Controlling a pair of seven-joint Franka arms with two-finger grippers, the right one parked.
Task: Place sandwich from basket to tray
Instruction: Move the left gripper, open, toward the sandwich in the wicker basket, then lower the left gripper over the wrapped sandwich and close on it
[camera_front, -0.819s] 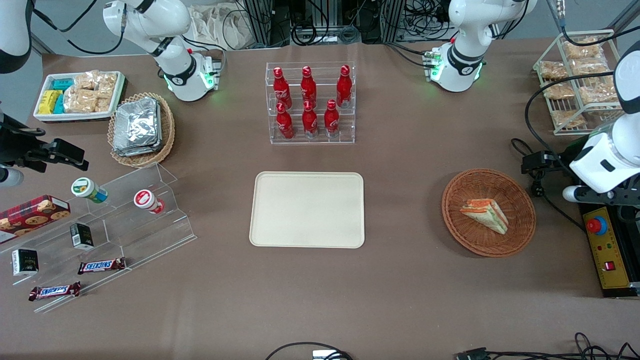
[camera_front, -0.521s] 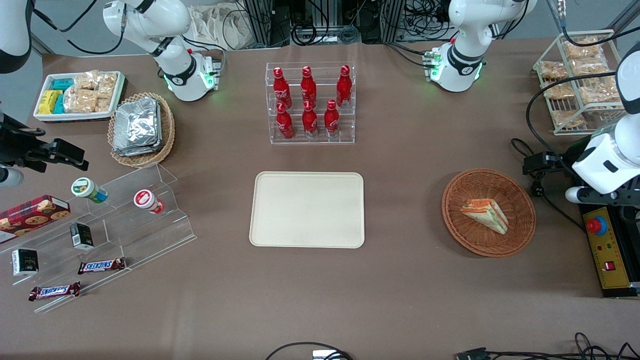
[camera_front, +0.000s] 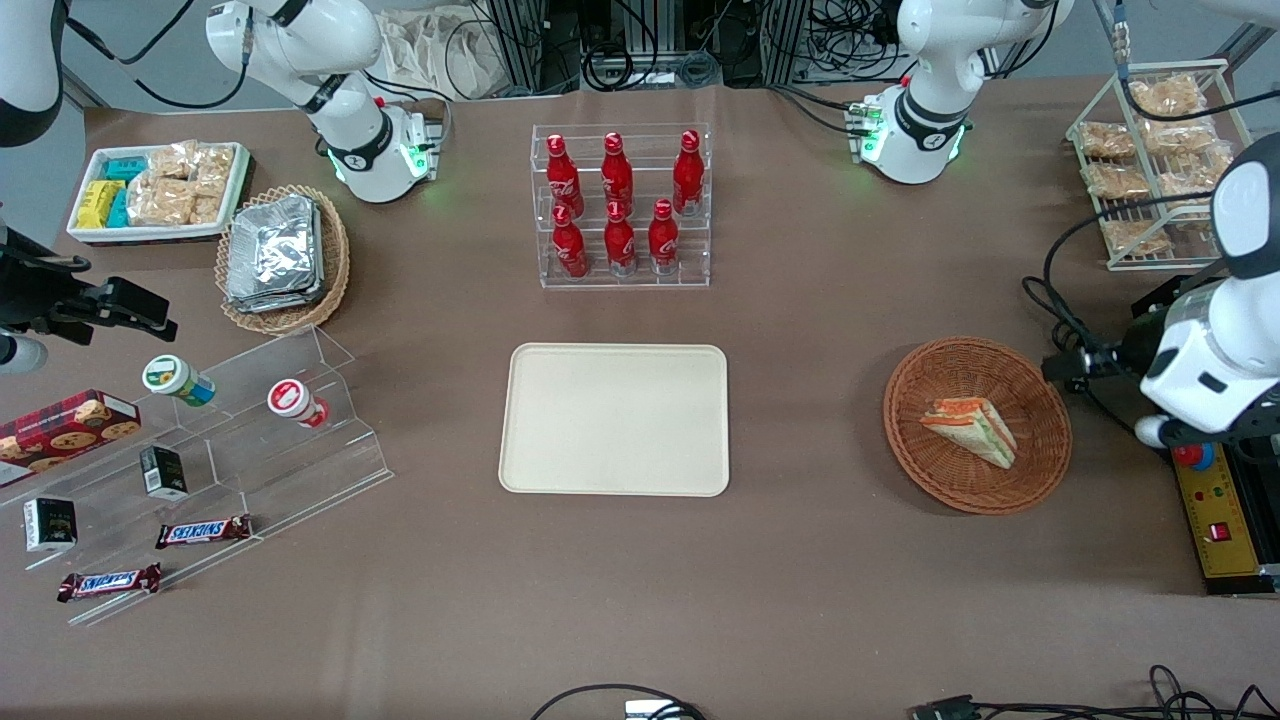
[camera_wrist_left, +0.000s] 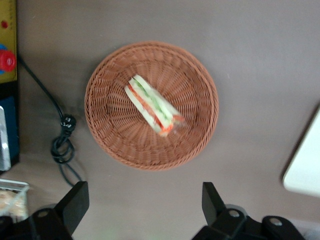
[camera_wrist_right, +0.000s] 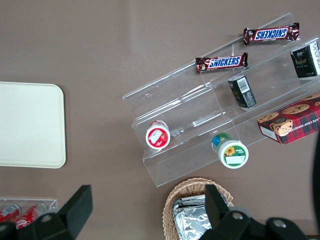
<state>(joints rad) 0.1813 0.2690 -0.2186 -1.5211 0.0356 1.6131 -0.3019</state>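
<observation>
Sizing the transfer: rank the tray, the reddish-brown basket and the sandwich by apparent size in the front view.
1. tray, largest.
2. basket, round, roughly as wide as the tray's short side.
3. sandwich, smallest, lying in the basket.
The gripper hangs open above the table beside the basket.

Robotics lab, staged as a mock snack shop. Brown-covered bench (camera_front: 800, 600) with two white arm bases (camera_front: 915, 130) bolted at its far edge, green status lights lit. Bundled cables and aluminium framing (camera_front: 640, 40) along the far edge. Yellow control box with red emergency-stop button (camera_front: 1192, 455) at the working arm's end of the bench. Retail-style props: acrylic rack of red cola bottles (camera_front: 620, 205), clear stepped display (camera_front: 220, 470) with chocolate bars (camera_front: 203, 531) and cups, wire rack of bagged snacks (camera_front: 1150, 160), cookie box (camera_front: 65, 430). Left arm's pincer (camera_wrist_left: 142, 210) hangs above the bench near the wicker basket (camera_wrist_left: 200, 90), fingers apart.
</observation>
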